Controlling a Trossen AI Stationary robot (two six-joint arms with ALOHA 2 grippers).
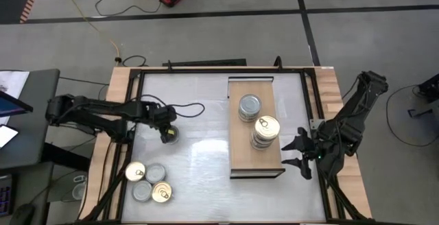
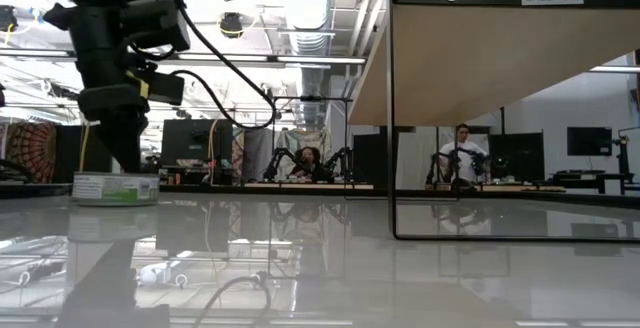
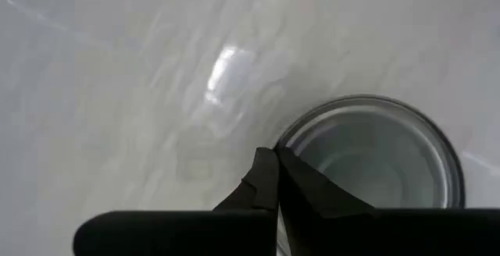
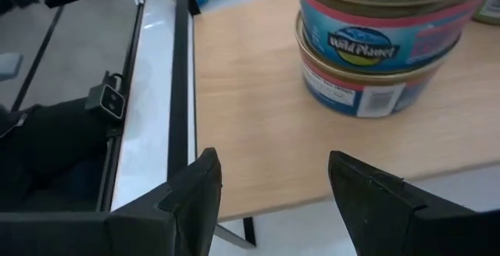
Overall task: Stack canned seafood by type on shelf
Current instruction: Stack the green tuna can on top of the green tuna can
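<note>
The left gripper (image 1: 168,134) reaches down over a silver tin (image 1: 171,135), fingers pinched on its rim. The right gripper (image 1: 302,153) waits open beside the shelf (image 1: 236,125), near two stacks.

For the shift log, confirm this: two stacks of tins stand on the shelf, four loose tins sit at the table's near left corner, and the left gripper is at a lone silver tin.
Every detail is right. The high view shows four loose tins in that group. The rest holds: two stacks stand on the shelf, and the left gripper is at the lone silver tin.
</note>
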